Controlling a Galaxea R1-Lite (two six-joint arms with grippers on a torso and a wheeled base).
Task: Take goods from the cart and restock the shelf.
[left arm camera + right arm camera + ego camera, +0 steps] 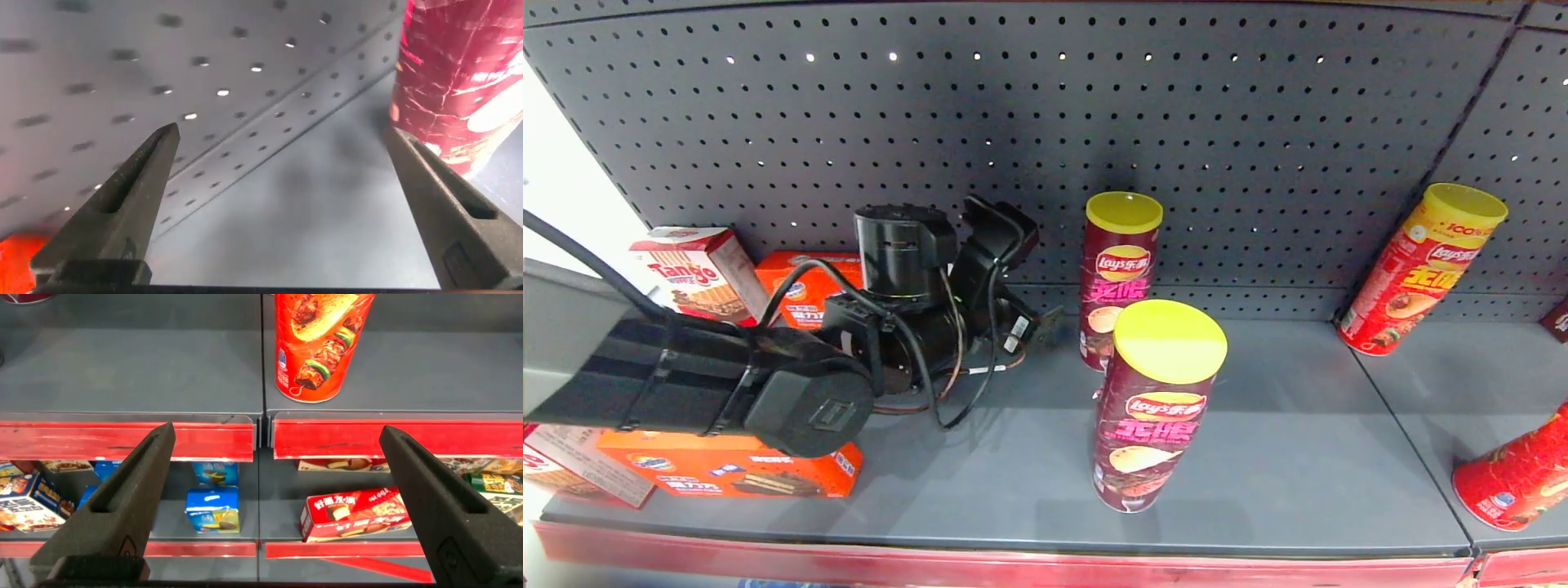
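The left fingers (122, 204) stood wide open and held nothing. The rear maroon can (466, 73) stood upright on the shelf (1298, 441), just outside one finger and not between the two. I judged this can to be light, with a stiff but smooth wall, and tall, so it could tip easily. The best hold seemed to be across the middle of its body. The right fingers (122, 498) were also wide open and empty, with a red can (323, 343) beyond their tips.

Grey shelf (1298, 441) carries two maroon chip cans (1156, 408), red cans (1417, 273) and biscuit boxes (711, 467).
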